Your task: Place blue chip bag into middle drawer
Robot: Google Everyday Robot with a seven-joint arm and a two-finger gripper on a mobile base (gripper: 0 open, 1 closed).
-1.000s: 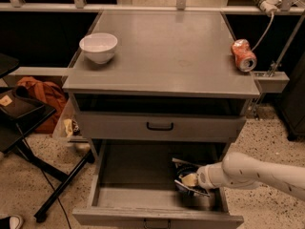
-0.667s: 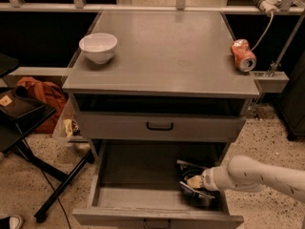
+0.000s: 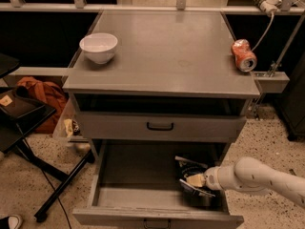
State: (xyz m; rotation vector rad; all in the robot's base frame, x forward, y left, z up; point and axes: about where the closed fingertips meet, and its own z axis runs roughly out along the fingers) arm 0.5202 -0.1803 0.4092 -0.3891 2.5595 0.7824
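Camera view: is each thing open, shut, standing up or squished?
middle drawer: pulled open.
upper drawer: shut.
white bowl: upright on the cabinet top.
red soda can: crushed, lying on its side.
blue chip bag: inside the middle drawer, right side.
claw: inside the open drawer, at the bag.

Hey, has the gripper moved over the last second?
Yes, slightly. The gripper has shifted right, toward the right wall of the drawer, and sits low inside it at the chip bag.
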